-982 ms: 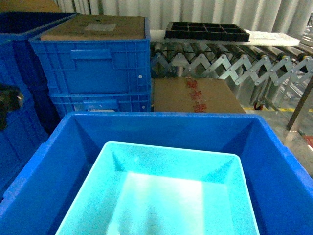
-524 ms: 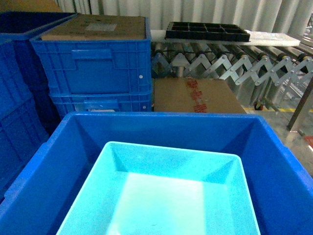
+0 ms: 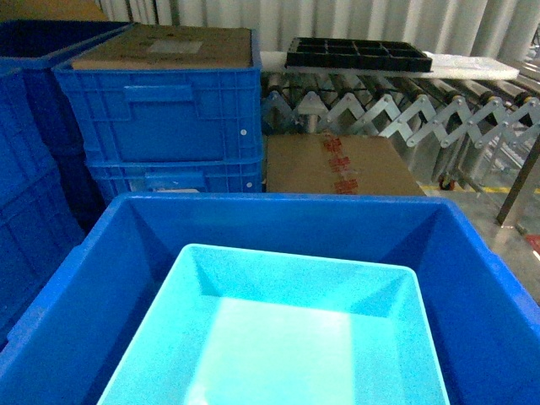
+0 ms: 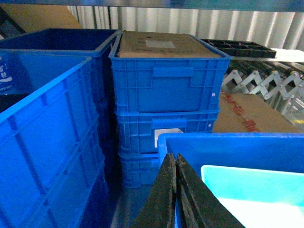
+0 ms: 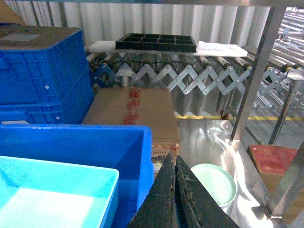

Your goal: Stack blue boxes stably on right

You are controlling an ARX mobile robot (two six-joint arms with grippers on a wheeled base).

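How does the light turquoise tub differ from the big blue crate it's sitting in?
The turquoise tub is pale, smooth-walled and thin-rimmed; the blue crate around it is deep royal blue with a thicker rim. The tub is smaller and sits inside the crate, its rim below the crate's. The tub's walls visibly taper inward toward the floor; the crate's look steeper. Both are open-topped, rectangular plastic containers, and the tub appears empty.

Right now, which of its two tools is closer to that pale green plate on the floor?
Right. The right tool hangs just left of the plate; the left tool is beyond the big blue bin's far side.
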